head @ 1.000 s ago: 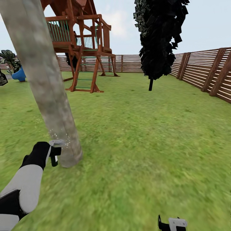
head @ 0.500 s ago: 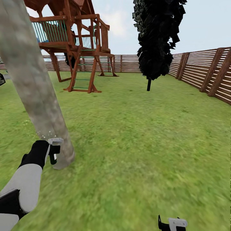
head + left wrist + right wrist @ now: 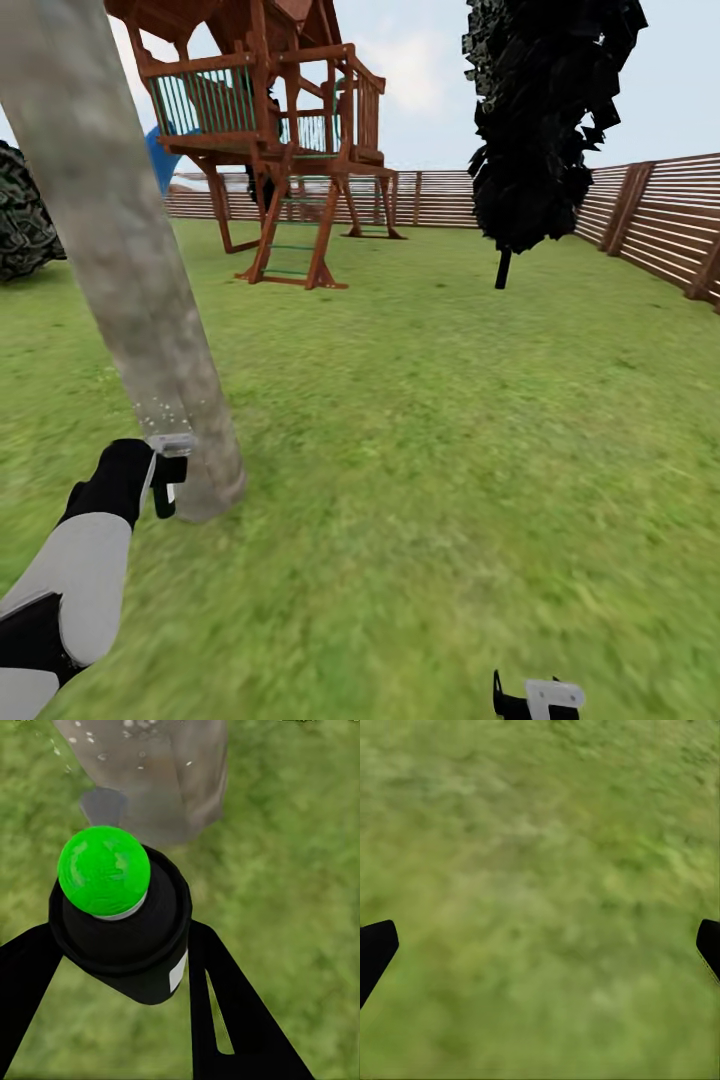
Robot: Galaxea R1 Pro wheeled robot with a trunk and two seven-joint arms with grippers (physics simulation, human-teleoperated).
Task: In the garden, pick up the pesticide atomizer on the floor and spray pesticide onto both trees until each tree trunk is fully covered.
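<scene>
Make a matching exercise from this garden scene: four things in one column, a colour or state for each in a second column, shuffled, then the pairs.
Things:
1. atomizer
2. tree trunk
3. play tower
4. right gripper

Descriptions:
A. pale grey-brown, flecked with white droplets
B. reddish-brown wood with a ladder
C. jaws wide apart over grass
D. dark bottle with a green top, clamped in the left gripper

Pairs: 1-D, 2-A, 3-B, 4-C
</scene>
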